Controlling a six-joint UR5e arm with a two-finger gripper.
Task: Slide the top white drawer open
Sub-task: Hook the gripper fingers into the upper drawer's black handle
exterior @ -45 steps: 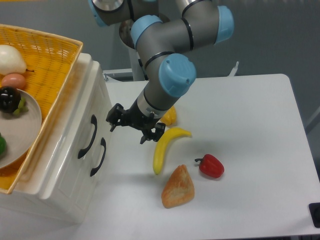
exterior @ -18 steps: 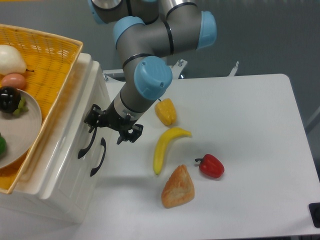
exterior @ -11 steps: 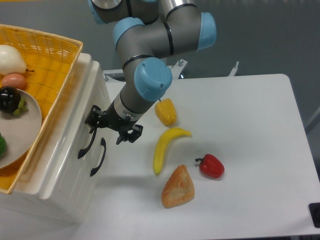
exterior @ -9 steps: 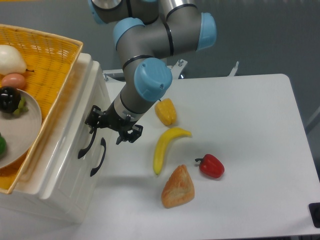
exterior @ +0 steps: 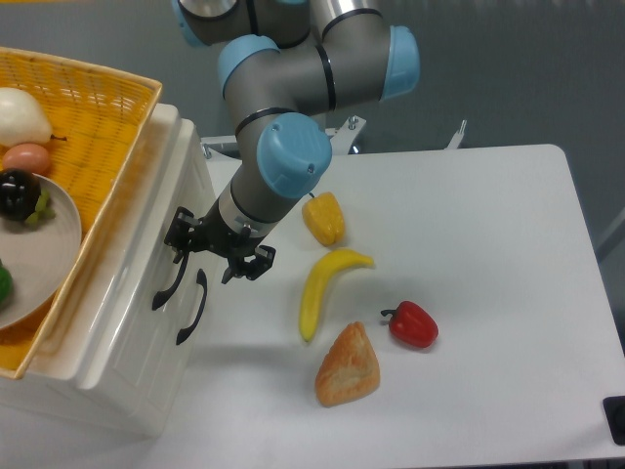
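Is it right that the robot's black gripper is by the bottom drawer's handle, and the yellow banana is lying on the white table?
Not quite. The camera view shows the black gripper by the top white drawer's curved black handle, not the bottom one. The yellow banana does lie on the white table.
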